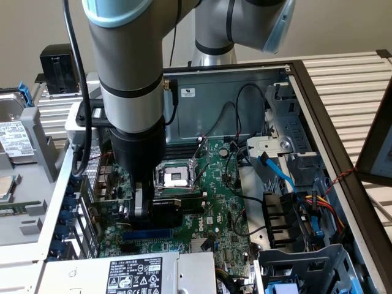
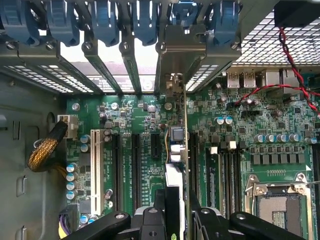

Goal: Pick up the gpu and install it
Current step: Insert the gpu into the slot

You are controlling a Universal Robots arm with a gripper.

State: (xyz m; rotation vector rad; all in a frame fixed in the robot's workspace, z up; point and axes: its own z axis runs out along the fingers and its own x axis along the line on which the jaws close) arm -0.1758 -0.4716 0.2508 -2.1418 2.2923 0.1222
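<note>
Item: gpu (image 2: 174, 150). It stands on edge over the expansion slots of the motherboard (image 1: 214, 208), with its thin green board running from the pincer toward the rear wall of the case. Its metal bracket (image 2: 182, 52) sits against the rear slot openings, under the row of blue latches (image 2: 105, 20).

Holder: pincer (image 2: 175, 216), narrow, with its dark fingers (image 2: 150, 222) closed on either side of the card. In the exterior view the pincer (image 1: 142, 205) hangs low in the case, left of centre, under the grey arm (image 1: 131, 67).

Near the card:
- a white slot (image 2: 95, 165)
- black slots on both sides
- a blue slot (image 1: 147, 234), just below the pincer in the exterior view

Further out:
- CPU socket (image 1: 174, 177), open and bare, just to the exterior view's right of the pincer
- a blue cable (image 1: 278, 174) at centre right
- a labelled power supply (image 1: 135, 272) along the bottom edge
- a hard drive (image 1: 12, 131) on the tabletop at the far left, outside the case
</note>
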